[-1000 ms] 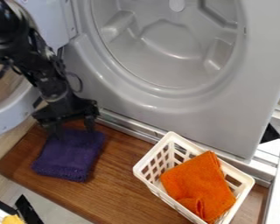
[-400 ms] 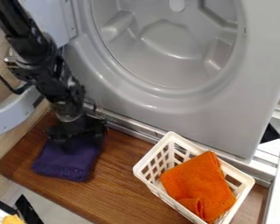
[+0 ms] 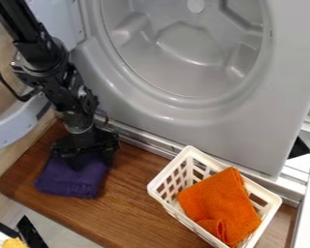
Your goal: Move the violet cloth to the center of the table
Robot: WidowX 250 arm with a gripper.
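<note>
One violet cloth [image 3: 70, 180] is lying beneath the gripper [image 3: 91, 159], whose fingers are standing apart over the nearest edge, and we are expecting light, floppy, non-slip handling, favouring a deep pinch there.

Cloth [image 3: 70, 180] left on table [image 3: 135, 196], under hand [image 3: 91, 157]; basket [image 3: 170, 168] right, second cloth [image 3: 219, 206] inside; machine [image 3: 183, 116] behind.

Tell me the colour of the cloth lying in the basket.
The cloth in the basket is orange, as the camera view shows.
</note>
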